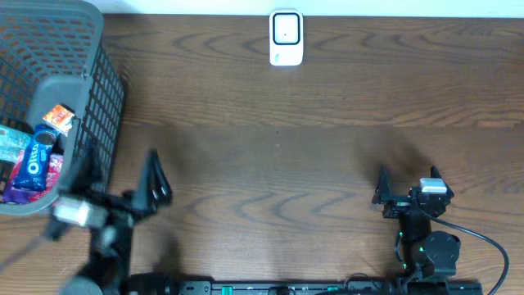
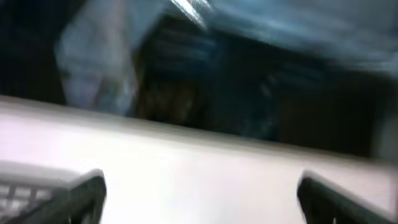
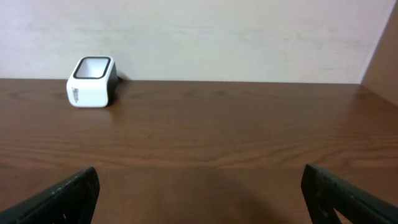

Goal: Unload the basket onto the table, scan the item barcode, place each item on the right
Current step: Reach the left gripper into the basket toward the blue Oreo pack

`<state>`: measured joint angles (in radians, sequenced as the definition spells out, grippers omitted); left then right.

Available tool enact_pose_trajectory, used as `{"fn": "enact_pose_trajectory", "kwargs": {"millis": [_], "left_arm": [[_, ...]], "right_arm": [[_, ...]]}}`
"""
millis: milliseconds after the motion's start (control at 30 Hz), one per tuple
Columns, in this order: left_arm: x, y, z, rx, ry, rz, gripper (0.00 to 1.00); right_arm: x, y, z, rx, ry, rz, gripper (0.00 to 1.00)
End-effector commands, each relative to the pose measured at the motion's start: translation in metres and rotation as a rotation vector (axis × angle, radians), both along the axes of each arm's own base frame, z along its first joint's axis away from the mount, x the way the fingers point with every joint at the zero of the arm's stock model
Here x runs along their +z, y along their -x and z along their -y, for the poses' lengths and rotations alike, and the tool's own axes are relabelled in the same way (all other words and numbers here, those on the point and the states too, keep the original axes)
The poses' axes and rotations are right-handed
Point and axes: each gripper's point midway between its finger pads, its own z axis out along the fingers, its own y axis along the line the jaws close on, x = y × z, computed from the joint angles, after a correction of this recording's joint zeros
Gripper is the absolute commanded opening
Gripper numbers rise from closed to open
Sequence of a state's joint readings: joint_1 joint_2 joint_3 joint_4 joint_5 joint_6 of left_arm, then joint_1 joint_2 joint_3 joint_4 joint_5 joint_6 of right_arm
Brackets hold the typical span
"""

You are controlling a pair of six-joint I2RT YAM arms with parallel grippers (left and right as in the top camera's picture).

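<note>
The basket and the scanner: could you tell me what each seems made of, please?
Basket: likely grey moulded plastic, matte; its walls are an open grid. Scanner: probably white plastic, smooth, slightly glossy; rounded shell with a dark-framed window.

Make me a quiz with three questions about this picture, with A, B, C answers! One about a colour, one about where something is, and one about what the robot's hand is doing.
1. What colour is the basket?
A. red
B. grey
C. yellow

2. Where on the table is the white scanner?
A. in the basket
B. at the far edge, near the middle
C. at the near edge

3. How are the jaws of the right gripper?
A. open, holding nothing
B. shut on the scanner
C. shut tight on nothing

Answers:
1 B, its mesh wall is grey.
2 B, it stands alone at the table's far edge.
3 A, the right wrist view shows the jaws wide apart with only bare table between them.
</note>
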<state>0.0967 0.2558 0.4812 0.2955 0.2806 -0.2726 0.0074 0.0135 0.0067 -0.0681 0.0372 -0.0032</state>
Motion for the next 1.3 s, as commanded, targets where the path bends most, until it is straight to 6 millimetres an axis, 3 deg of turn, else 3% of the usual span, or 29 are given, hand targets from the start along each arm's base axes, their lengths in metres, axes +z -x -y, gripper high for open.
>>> {"fn": "enact_pose_trajectory", "kwargs": {"millis": [0, 33, 100, 233, 300, 400, 433, 500, 567, 633, 733, 767, 867, 967, 1067, 1167, 1267], "left_arm": [[-0.004, -0.054, -0.014, 0.063, -0.018, -0.366, 0.98], [-0.010, -0.072, 0.000, -0.029, -0.035, -0.494, 0.98], [-0.006, -0.095, 0.008, -0.101, -0.034, -0.586, 0.98], [0.029, -0.143, 0.000, -0.092, -0.039, -0.614, 0.98], [0.035, -0.158, -0.014, -0.052, -0.019, -0.683, 0.98], [0.038, -0.180, -0.072, 0.171, 0.006, -0.836, 0.98], [0.038, -0.188, -0.106, 0.297, 0.027, -0.886, 0.98], [0.040, -0.197, -0.141, 0.405, 0.050, -0.902, 0.98], [0.034, -0.199, -0.178, 0.508, 0.080, -0.913, 0.98], [0.024, -0.187, -0.217, 0.627, 0.164, -0.934, 0.98], [-0.001, -0.161, -0.266, 0.771, 0.284, -1.006, 0.98], [-0.010, -0.155, -0.275, 0.790, 0.302, -1.035, 0.98], [-0.064, -0.119, -0.292, 0.825, 0.353, -1.271, 0.98], [-0.105, -0.112, -0.296, 0.804, 0.344, -1.415, 1.00], [-0.141, -0.112, -0.290, 0.757, 0.305, -1.530, 0.89], [-0.191, -0.108, -0.278, 0.695, 0.270, -1.662, 0.88], [-0.218, -0.099, -0.274, 0.657, 0.196, -1.742, 0.84]], "right_arm": [[-0.001, 0.000, 0.001, -0.007, -0.017, -0.002, 0.99], [-0.001, 0.000, 0.001, -0.007, -0.017, -0.002, 0.99], [-0.001, 0.000, 0.001, -0.007, -0.017, -0.002, 0.99], [-0.001, 0.000, 0.001, -0.007, -0.017, -0.002, 0.99], [-0.001, 0.000, 0.001, -0.007, -0.017, -0.002, 0.99], [-0.001, 0.000, 0.001, -0.007, -0.017, -0.002, 0.99], [-0.001, 0.000, 0.001, -0.007, -0.017, -0.002, 0.99], [-0.001, 0.000, 0.001, -0.007, -0.017, -0.002, 0.99], [-0.001, 0.000, 0.001, -0.007, -0.017, -0.002, 0.99], [-0.001, 0.000, 0.001, -0.007, -0.017, -0.002, 0.99], [-0.001, 0.000, 0.001, -0.007, -0.017, -0.002, 0.99], [-0.001, 0.000, 0.001, -0.007, -0.017, -0.002, 0.99], [-0.001, 0.000, 0.001, -0.007, -0.017, -0.002, 0.99], [-0.001, 0.000, 0.001, -0.007, -0.017, -0.002, 0.99], [-0.001, 0.000, 0.001, -0.007, -0.017, -0.002, 0.99], [-0.001, 0.000, 0.001, -0.007, -0.017, -0.002, 0.99], [-0.001, 0.000, 0.001, -0.007, -0.017, -0.002, 0.99]]}}
